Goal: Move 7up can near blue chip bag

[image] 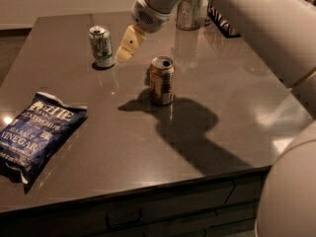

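- Dark brown cabinet drawers (148,214) run along the near edge, under a glossy grey-brown stone tabletop (237,98)
- At the near left corner of the tabletop lies the dark blue crinkled chip bag (37,132), flat, its white lettering reading "VINEGAR"
- Near the middle stands a tan and gold soda can (162,80), upright, with the arm's broad shadow (192,127) spreading toward the viewer
- Beyond it, to the left, the pale cream gripper (126,47) hangs tilted on a white robot arm (247,19) that reaches in from the upper right; it sits just beside the green can, and I cannot tell whether the claw is released or clenched
- The small green-and-white 7up can (101,46) with a silver top stands upright toward the far left, well apart from the chip bag
- A silvery jar (190,11) stands at the far edge
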`<state>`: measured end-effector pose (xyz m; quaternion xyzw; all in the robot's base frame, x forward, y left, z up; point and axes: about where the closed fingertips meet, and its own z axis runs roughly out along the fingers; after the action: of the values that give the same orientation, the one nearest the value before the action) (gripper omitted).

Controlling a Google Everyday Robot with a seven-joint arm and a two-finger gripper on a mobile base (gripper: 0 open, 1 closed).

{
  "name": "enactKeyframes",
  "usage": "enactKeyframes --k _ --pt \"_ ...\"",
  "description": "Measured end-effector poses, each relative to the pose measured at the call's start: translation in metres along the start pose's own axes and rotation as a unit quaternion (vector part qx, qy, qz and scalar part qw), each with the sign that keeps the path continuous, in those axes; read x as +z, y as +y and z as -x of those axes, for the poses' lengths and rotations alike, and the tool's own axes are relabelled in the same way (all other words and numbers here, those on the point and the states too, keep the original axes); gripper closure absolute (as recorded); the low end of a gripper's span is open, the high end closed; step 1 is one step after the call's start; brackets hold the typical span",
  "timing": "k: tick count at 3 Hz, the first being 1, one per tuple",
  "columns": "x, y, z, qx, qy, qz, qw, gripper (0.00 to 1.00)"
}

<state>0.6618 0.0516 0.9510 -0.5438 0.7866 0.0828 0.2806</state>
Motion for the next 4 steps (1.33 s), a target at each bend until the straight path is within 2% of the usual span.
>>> enactKeyframes --k 1,2,4 --pt "0.03 -0.006 0.018 0.01 -0.011 -0.02 0.9997 0.0" --pt "0.056 -0.021 0.035 0.025 -0.024 -0.04 0.9986 0.0" --pt "0.088 -0.047 0.067 0.055 -0.049 -0.05 0.996 0.0"
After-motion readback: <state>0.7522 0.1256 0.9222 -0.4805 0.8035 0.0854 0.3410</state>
